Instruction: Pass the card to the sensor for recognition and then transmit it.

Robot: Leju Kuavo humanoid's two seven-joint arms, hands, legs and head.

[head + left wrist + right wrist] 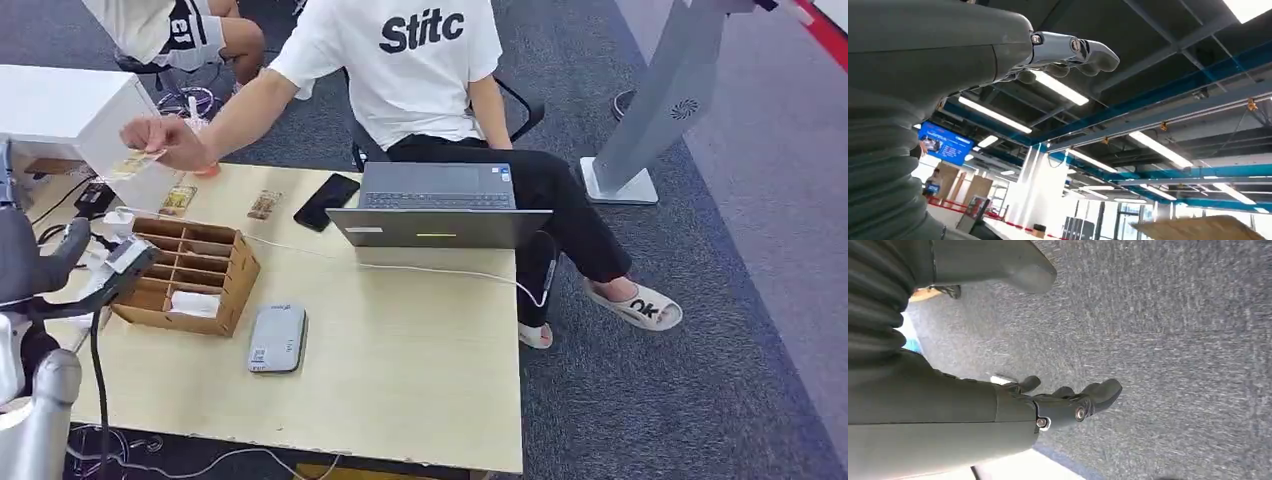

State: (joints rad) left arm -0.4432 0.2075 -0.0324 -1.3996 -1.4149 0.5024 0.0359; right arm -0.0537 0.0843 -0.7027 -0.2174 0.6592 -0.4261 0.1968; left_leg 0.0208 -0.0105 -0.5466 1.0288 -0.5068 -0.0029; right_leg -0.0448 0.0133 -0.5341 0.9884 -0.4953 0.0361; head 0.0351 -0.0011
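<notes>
Card [133,163] up in the person's hand [165,140] over the table's [420,370] far left corner, left hand [45,262] and right hand [1068,402] both loose, holding nothing.

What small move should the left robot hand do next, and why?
Probably reach toward the card to take it: the person's hand holds it out above the table's far left corner, while the left robot hand is raised beside the wooden organizer, holding nothing.
</notes>
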